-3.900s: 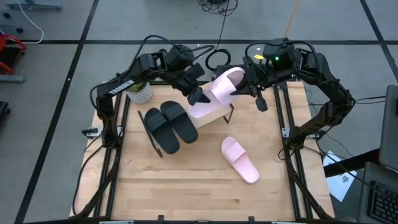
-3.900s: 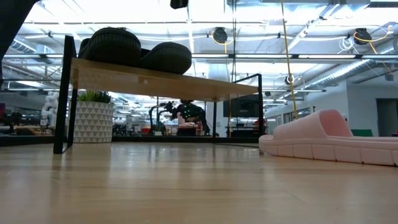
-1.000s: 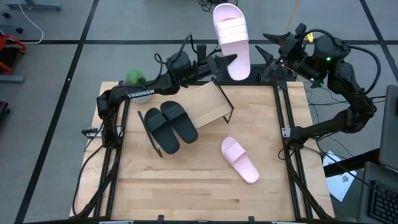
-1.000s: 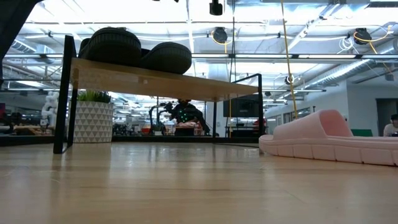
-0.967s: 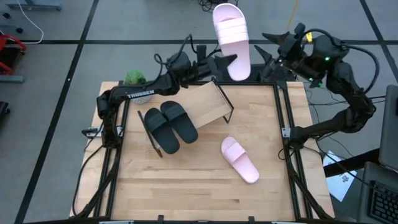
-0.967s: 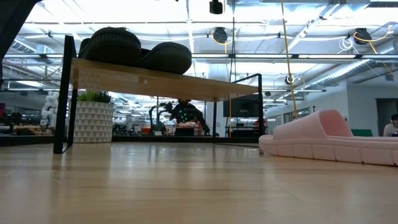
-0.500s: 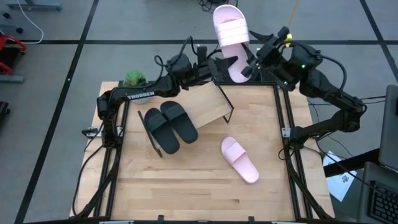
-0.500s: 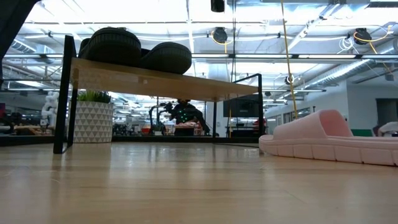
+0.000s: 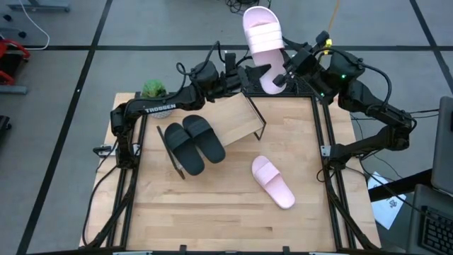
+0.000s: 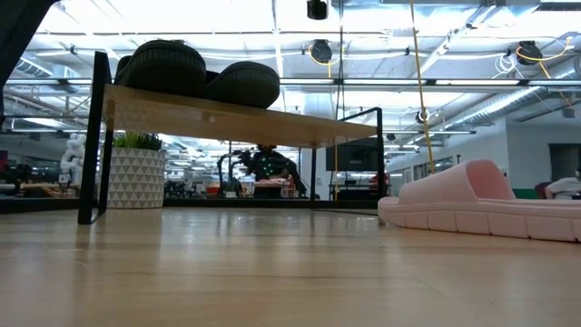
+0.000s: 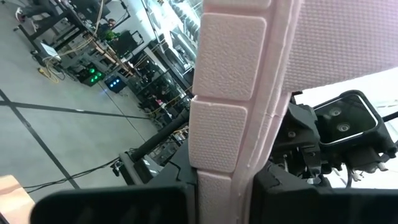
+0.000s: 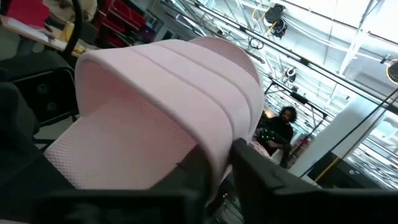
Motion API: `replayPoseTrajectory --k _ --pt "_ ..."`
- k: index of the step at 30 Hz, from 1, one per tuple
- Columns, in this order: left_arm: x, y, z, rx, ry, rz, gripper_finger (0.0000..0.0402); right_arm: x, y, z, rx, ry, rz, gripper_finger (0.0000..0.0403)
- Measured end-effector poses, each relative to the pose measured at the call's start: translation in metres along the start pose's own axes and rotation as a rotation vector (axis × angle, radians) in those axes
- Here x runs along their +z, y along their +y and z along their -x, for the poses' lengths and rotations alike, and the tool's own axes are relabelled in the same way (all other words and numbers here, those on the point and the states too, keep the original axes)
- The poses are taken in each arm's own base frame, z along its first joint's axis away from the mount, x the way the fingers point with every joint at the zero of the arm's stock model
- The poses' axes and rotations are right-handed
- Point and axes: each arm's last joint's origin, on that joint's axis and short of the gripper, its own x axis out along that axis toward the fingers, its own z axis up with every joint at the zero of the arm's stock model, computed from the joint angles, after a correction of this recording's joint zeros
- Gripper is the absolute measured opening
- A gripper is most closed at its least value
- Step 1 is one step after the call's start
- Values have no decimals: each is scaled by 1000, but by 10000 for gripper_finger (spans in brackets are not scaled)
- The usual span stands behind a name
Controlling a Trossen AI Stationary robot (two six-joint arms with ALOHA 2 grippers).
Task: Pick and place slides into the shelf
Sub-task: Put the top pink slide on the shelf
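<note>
**Pink slide held aloft between both arms, two black slides already shelved**

The raised pale pink slide (image 9: 263,39) hangs above the table's far edge. The left gripper (image 9: 249,73) clamps its heel end: the left wrist view shows the textured sole edge (image 11: 227,124) pinched between the dark fingers. The right gripper (image 9: 283,76) meets the slide at its side; in the right wrist view its fingers (image 12: 249,168) close on the strap's rim.

The slide looks like light moulded foam, springy rather than stiff, with a grippy pebbled sole. The sole edge or the wide strap seem the surest holds; a pinch near one end will likely let it swing.

The wooden shelf (image 9: 241,117) stands tilted across the table's far half. The black pair (image 9: 195,142) sits at its left end, leaving the right half bare. The second pink slide (image 9: 273,182) lies on the tabletop, well apart from the shelf.
</note>
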Motion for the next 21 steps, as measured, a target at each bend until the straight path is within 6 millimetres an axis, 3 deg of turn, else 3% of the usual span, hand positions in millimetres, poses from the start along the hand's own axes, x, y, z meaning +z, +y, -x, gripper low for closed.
replayPoseTrajectory --k 3,6,12,21 --pt "0 0 0 2 1 1 48 0 0 -1 -9 10 6 11" --pt "0 0 0 1 3 1 54 -1 0 -1 -13 14 2 12" --pt "-2 -1 0 -37 59 0 126 -2 -1 0 -56 58 46 5" --pt "-9 -8 2 -210 290 75 182 0 -18 12 -136 76 63 1"
